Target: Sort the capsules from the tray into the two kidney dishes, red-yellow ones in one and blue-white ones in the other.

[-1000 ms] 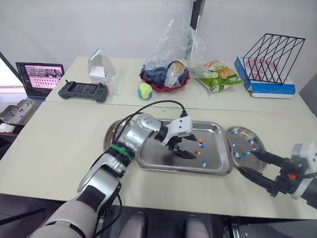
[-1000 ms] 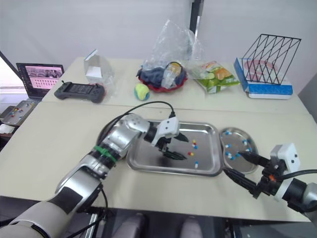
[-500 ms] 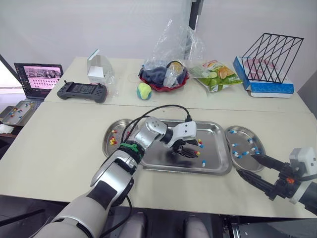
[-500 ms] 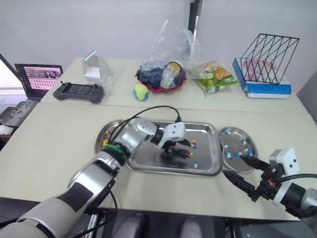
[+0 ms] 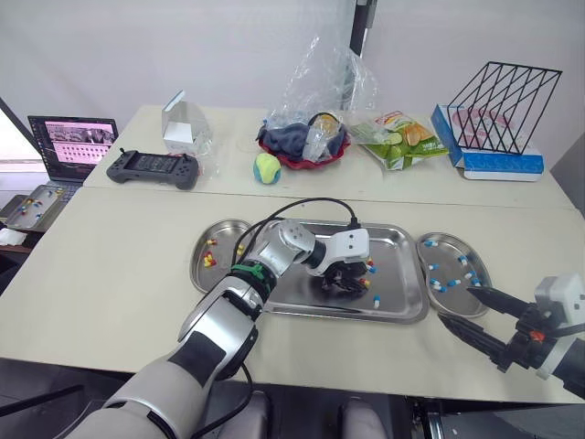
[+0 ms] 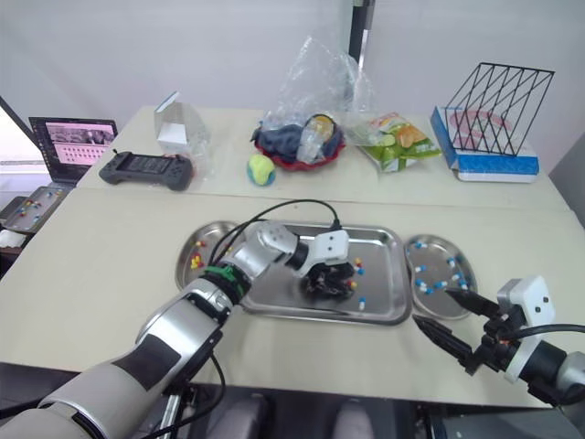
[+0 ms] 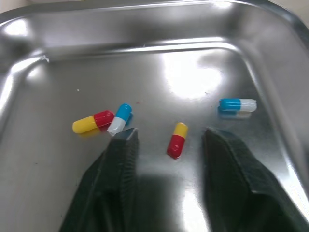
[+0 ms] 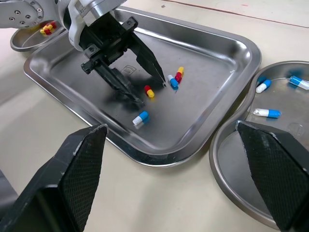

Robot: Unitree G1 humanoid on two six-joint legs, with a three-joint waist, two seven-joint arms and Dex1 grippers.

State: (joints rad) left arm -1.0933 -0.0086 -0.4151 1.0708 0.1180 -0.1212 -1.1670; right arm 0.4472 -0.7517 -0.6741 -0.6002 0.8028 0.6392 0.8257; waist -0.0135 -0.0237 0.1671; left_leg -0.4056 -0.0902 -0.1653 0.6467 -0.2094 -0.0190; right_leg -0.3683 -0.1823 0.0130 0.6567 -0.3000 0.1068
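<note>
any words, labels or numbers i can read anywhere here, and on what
No text here can be read.
snack bag: printing too blurred to read.
laptop screen: content too small to read.
blue box: printed pattern, no legible words.

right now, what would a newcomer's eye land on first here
The left gripper, down in the steel tray with its open fingers straddling a red-yellow capsule. Next, the dishes flanking the tray: the left kidney dish holds red-yellow capsules, the right kidney dish blue-white ones.
</note>
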